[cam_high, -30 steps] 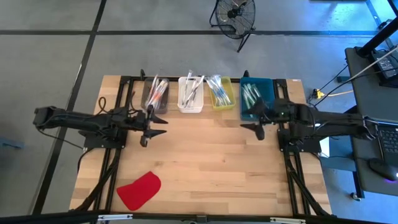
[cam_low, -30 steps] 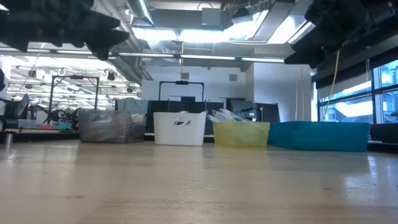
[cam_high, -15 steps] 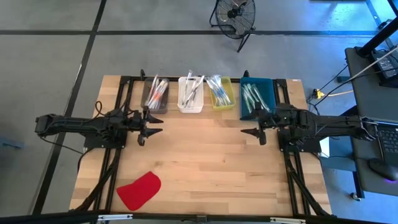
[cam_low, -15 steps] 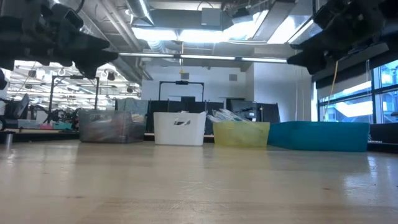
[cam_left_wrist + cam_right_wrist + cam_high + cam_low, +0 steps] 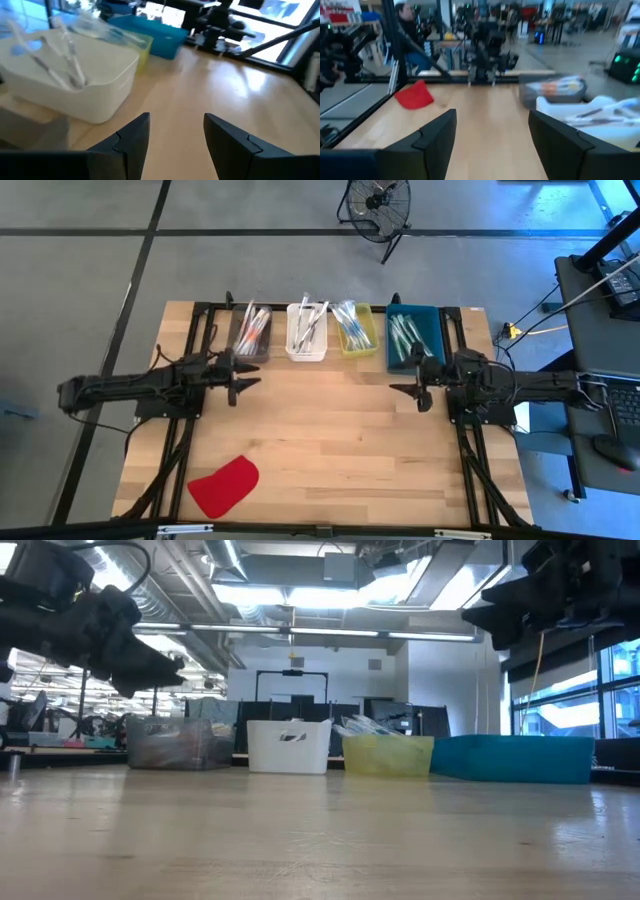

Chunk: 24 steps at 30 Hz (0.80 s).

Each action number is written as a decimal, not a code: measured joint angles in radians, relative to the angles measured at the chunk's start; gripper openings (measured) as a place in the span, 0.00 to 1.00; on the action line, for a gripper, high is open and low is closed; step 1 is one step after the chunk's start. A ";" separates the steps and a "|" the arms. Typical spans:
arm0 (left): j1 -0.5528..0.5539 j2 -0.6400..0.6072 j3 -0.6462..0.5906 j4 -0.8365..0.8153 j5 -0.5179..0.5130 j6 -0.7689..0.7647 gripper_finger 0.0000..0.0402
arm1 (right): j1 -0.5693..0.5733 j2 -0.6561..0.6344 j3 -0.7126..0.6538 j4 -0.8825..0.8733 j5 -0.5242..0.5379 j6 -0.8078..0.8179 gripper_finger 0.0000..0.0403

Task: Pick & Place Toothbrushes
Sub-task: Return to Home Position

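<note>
The left gripper [image 5: 248,376] at centre-left and the right gripper [image 5: 405,390] at centre-right both hover released and empty, toothbrushes [image 5: 309,323] lying in bins [image 5: 305,357] at upper centre.

No readable text, labels, brands, numbers or signs in any view.

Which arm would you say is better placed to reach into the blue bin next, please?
Right. The right gripper hovers open just in front of the blue bin, while the left gripper hangs open by the grey bin at the row's other end.
</note>
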 joint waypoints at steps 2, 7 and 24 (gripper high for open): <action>0.015 -0.010 0.000 -0.017 -0.005 0.000 0.45 | -0.014 -0.008 -0.012 0.029 0.000 0.000 0.61; 0.041 -0.024 0.001 -0.050 -0.004 0.007 0.45 | -0.062 -0.033 -0.015 0.018 0.003 0.006 0.59; 0.015 -0.023 0.001 -0.028 0.052 -0.028 0.45 | -0.110 -0.251 -0.108 -0.142 -0.191 -0.009 0.53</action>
